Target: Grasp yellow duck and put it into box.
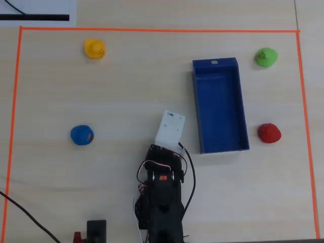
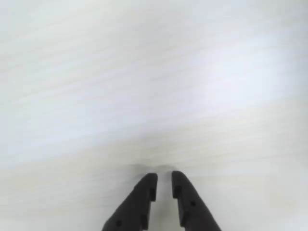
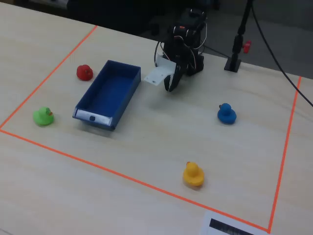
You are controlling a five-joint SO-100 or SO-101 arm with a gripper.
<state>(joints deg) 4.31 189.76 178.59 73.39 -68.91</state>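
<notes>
Item: reach phase, yellow duck (image 1: 94,49) not yet grasped.
Pincer (image 2: 163,179) nearly shut, empty, low over bare surface (image 2: 154,86) nr arm base. Overhead view: duck at approx 11 o'clock from pincer, well apart; box (image 1: 219,106) at 2 o'clock. Rec: open wide before descent, centre on duck body.
</notes>
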